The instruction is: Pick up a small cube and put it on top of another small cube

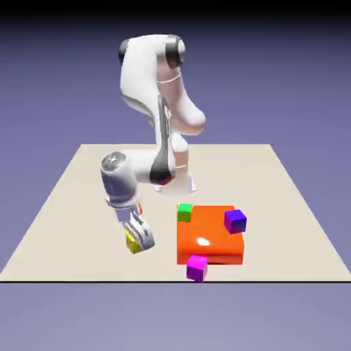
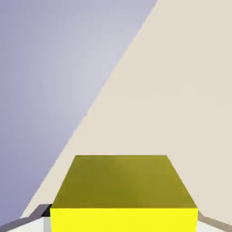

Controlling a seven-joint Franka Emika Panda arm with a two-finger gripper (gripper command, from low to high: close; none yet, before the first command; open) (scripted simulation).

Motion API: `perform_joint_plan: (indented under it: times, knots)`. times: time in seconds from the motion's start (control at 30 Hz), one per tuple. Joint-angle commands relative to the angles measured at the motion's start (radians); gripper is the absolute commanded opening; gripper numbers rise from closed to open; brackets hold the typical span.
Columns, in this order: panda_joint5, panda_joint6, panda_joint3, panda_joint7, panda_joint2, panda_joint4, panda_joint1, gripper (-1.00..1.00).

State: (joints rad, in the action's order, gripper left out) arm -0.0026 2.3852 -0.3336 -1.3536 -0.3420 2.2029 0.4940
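I have my claw [image 1: 138, 241] clamped on the small cube [image 2: 123, 192], carrying it low over the desk [image 1: 62, 212]. In my judgement the pick is done and the carry is in hand; next I must lift and swing toward another small cube, such as the magenta cube [image 1: 197, 267] off to my side. The cube is plain bright yellow, sharp-edged, filling the space between my fingertips.

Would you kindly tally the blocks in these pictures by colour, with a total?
Yellow cube, in the end effector: 1
Green cube: 1
Purple cube: 1
Magenta cube: 1
Flat orange block: 1
Small orange block, partly hidden behind the gripper: 1
Total: 6
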Motion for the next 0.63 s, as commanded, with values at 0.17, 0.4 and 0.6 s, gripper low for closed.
perform_joint_plan:
  times: [0.17,0.4,0.6]
  knots:
    - [-0.077,-0.102,0.003,0.259,-0.005,-0.068,-0.196,-1.00]
    - [-0.144,-0.066,0.026,0.370,-0.077,-0.081,-0.309,-1.00]
    - [-0.136,-0.088,0.020,0.375,-0.060,-0.086,-0.305,1.00]
